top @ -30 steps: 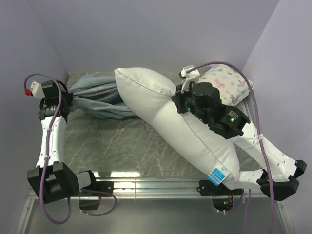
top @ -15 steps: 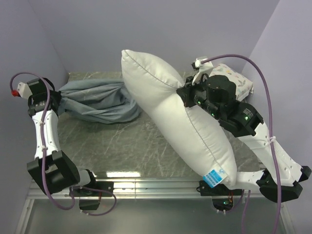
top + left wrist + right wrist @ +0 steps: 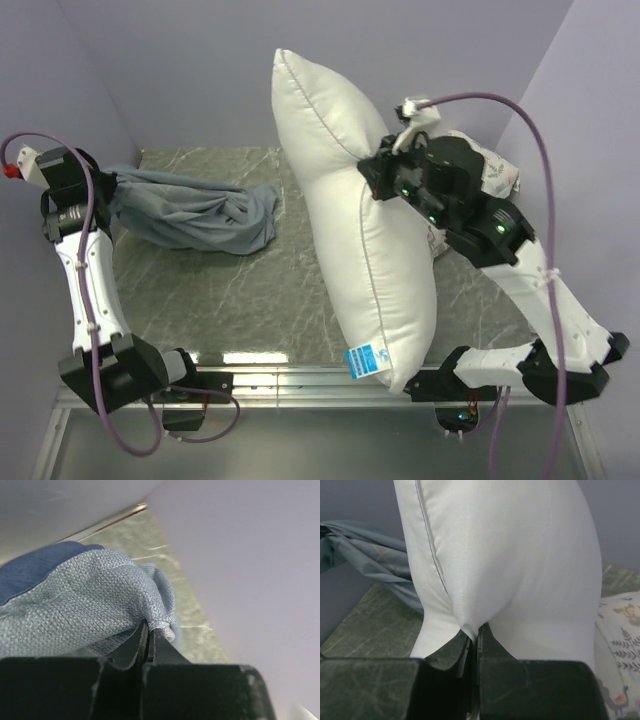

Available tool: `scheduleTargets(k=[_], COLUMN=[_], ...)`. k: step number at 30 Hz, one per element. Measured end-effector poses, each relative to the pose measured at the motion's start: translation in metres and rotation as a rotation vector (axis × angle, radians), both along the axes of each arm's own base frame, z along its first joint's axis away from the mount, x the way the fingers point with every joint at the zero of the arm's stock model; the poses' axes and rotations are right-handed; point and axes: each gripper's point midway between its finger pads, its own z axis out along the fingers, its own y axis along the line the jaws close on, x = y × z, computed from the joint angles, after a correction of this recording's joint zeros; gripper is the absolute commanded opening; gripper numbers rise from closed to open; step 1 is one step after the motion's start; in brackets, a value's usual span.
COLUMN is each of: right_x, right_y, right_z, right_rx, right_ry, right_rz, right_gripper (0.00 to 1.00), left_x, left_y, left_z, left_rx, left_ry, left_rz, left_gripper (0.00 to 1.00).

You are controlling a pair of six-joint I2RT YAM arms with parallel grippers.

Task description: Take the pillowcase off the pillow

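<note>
**Risks.** The right gripper (image 3: 372, 176) is clamped on only a small pucker of the pillow (image 3: 350, 230), as the right wrist view shows. The pillow stands tall and heavy on that pinch, with its lower end at the table's (image 3: 250, 290) near edge. If the pinch slips, the pillow would likely topple toward 6 o'clock off the edge. It could also fall toward 9 o'clock onto the pillowcase (image 3: 190, 215).

The left gripper (image 3: 98, 190) is likewise pinched shut on a thin fold of the pillowcase. A further pull could drag that fold free. Any swing of the pillow toward 3 o'clock could knock the printed pillow (image 3: 495, 170), which sits just behind the right gripper.

**Positions.** In the top view, the pillowcase trails from the left gripper toward 3 o'clock, slumped on the table with its paler side out. Its free end stops near the pillow and appears clear of it. Contact behind the pillow's edge cannot be ruled out from these angles.

The pillow runs from 11 o'clock of the right gripper down to 6 o'clock, and it looks fully out of its cover.
</note>
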Motion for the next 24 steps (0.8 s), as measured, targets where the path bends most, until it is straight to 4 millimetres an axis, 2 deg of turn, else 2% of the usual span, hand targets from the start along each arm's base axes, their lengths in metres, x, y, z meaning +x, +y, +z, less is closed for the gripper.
scheduleTargets(k=[2, 3, 4, 6, 8, 11, 12, 13, 14, 15, 16, 18, 20, 24], right_x=[0.018, 0.028, 0.038, 0.06, 0.081, 0.107, 0.113, 0.117, 0.119, 0.121, 0.123, 0.12, 0.118, 0.115], right_y=[0.022, 0.035, 0.046, 0.076, 0.106, 0.151, 0.161, 0.171, 0.181, 0.191, 0.199, 0.215, 0.227, 0.247], right_z=[-0.011, -0.02, -0.03, -0.059, -0.092, -0.148, -0.163, -0.181, -0.196, -0.206, -0.209, -0.209, -0.21, -0.224], right_rx=[-0.008, -0.012, -0.02, -0.03, -0.028, -0.002, 0.004, 0.014, 0.029, 0.05, 0.079, 0.136, 0.189, 0.297], right_ry=[0.02, 0.032, 0.049, 0.096, 0.149, 0.232, 0.256, 0.284, 0.309, 0.328, 0.33, 0.329, 0.331, 0.34], right_rz=[0.017, 0.025, 0.034, 0.056, 0.079, 0.118, 0.121, 0.127, 0.137, 0.149, 0.16, 0.192, 0.216, 0.244], right_gripper=[0.0, 0.0, 0.0, 0.0, 0.0, 0.0, 0.0, 0.0, 0.0, 0.0, 0.0, 0.0, 0.0, 0.0], left_x=[-0.008, -0.013, -0.017, -0.023, -0.024, -0.028, -0.033, -0.04, -0.045, -0.048, -0.049, -0.05, -0.053, -0.056], left_y=[-0.013, -0.02, -0.03, -0.053, -0.075, -0.111, -0.122, -0.135, -0.147, -0.155, -0.162, -0.169, -0.167, -0.161], left_z=[0.019, 0.02, 0.014, -0.016, -0.058, -0.135, -0.155, -0.173, -0.182, -0.185, -0.185, -0.175, -0.164, -0.125], left_rx=[0.022, 0.029, 0.028, 0.002, -0.047, -0.137, -0.158, -0.175, -0.181, -0.179, -0.175, -0.157, -0.127, -0.055], left_ry=[-0.07, -0.1, -0.112, -0.094, -0.036, 0.116, 0.163, 0.21, 0.234, 0.243, 0.242, 0.214, 0.186, 0.121], left_rz=[-0.04, -0.06, -0.087, -0.15, -0.22, -0.317, -0.345, -0.379, -0.41, -0.439, -0.467, -0.495, -0.5, -0.49], left_gripper=[0.0, 0.0, 0.0, 0.0, 0.0, 0.04, 0.09, 0.23, 0.32, 0.42, 0.58, 0.76, 0.81, 0.86])
